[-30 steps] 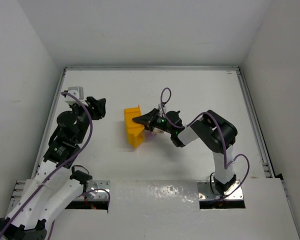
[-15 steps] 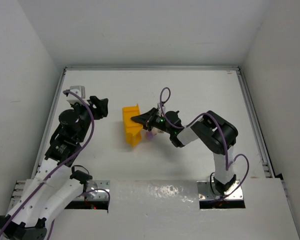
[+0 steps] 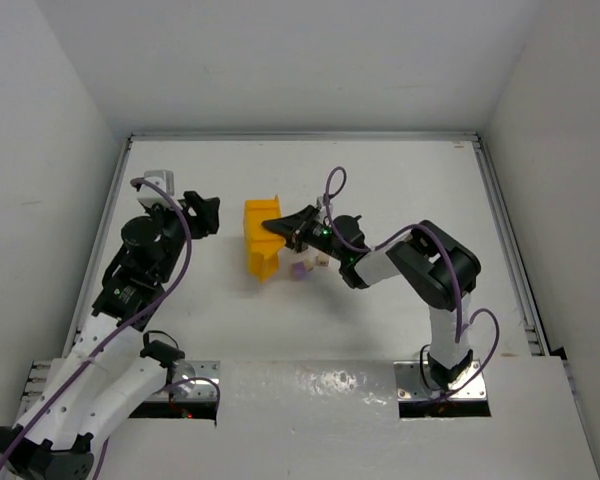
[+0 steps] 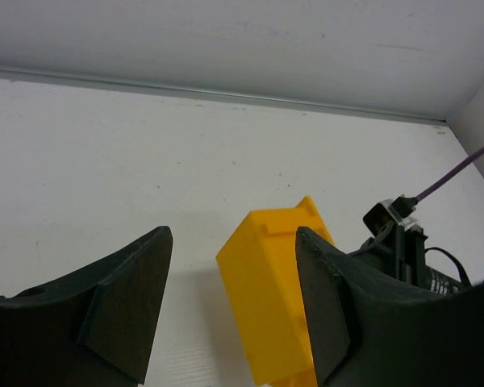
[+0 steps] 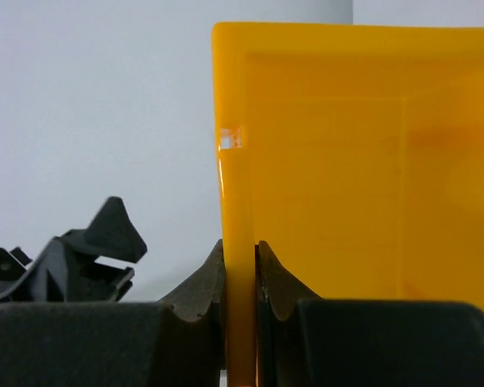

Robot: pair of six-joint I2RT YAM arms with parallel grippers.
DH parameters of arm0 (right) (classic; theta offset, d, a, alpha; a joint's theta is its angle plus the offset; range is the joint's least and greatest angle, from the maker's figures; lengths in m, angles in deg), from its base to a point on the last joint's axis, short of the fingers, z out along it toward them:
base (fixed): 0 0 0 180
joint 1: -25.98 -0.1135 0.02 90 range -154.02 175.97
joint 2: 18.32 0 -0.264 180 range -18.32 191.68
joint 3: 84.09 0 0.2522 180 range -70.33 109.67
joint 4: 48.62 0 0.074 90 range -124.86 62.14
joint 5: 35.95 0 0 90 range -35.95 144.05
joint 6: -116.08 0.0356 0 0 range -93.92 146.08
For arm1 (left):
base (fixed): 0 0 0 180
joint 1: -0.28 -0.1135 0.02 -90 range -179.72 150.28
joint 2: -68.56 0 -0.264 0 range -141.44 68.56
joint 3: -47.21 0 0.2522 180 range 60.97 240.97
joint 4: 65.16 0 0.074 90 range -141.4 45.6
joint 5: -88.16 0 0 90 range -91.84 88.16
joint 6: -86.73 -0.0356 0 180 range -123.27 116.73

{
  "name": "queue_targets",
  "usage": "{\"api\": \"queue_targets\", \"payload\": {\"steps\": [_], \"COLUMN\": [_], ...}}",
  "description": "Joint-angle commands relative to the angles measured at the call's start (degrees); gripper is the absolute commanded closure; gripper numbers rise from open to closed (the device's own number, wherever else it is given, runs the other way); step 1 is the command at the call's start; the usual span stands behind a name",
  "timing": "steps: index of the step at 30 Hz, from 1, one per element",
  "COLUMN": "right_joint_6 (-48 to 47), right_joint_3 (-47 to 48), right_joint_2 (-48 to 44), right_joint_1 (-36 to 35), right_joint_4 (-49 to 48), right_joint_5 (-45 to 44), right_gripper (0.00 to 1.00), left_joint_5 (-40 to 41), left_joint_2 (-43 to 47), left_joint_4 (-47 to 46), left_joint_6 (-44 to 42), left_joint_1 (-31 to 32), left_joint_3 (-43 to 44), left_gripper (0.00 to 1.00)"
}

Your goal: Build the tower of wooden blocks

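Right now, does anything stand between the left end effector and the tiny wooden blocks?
Yes. The yellow plastic bin, gripped by the right end effector, stands between the left end effector and the tiny blocks.

Brightly and evenly lit, softly, from overhead. Nearly washed out across the white table [image 3: 380,200] and walls [image 3: 280,70] in the top view, with only faint, soft-edged shadows beside the yellow bin [image 3: 263,235]. Patchy glare on the glossy strip [image 3: 310,385] at the near edge. Reasonably sharp from above, without obvious bending at the edges. From the left wrist, crisp on the bin, slightly soft on the near dark fingers [image 4: 121,298], with a pale grey shadow left of the bin. From the right wrist, glowing, saturated yellow, a small square highlight [image 5: 230,139] on the bin's wall, and blurred fingers [image 5: 198,294] along the bottom.
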Motion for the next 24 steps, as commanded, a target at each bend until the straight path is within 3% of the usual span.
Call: {"api": "queue_targets", "payload": {"steps": [1, 3, 5, 11, 12, 15, 18, 21, 24], "right_joint_6": [-1.26, 3.74, -1.93, -2.32, -3.1, -5.39, -9.16, -17.67, -37.21], "right_joint_3": [1.5, 5.39, 4.89, 10.06, 9.8, 7.1, 3.23, 0.93, 1.53], "right_joint_2": [-1.0, 2.69, 0.24, -0.54, -1.16, -4.5, -7.83, -11.97, -16.79], "right_joint_1": [-1.56, 0.83, -0.04, 5.48, 7.84, 14.42, 22.07, 27.8, 31.67], "right_joint_4": [-24.26, -24.43, -24.35, -24.26, -24.26, -23.3, -18.83, -8.13, 11.18], "right_joint_5": [-0.19, 1.64, 3.59, 13.06, 13.86, 17.03, 19.66, 22.65, 23.2], "right_gripper": [1.0, 1.0, 1.0, 1.0, 1.0, 1.0, 1.0, 1.0, 1.0], "left_joint_5": [-1.2, -1.83, 0.27, -1.31, -0.96, -1.66, -2.44, -2.89, -2.71], "left_joint_2": [0.7, 0.36, -0.17, 0.62, 0.88, 1.06, 1.76, 2.99, 3.69], "left_joint_4": [-2.46, -2.47, -1.77, -2.2, -2.12, -2.03, -1.76, -1.94, -1.94], "left_joint_6": [0.78, 0.61, 0.6, 0.52, 0.43, 0.08, 0.08, 0.25, 0.43], "left_joint_1": [0.43, 0.43, 0.43, 0.43, 0.43, 0.43, 0.43, 0.43, 0.43], "left_joint_3": [0.24, 0.42, 0.07, 0.42, 0.33, 0.59, 0.59, 0.51, 0.42], "left_gripper": [0.4, 0.4, 0.4, 0.5, 0.66, 0.98, 1.0, 1.0, 0.98]}}
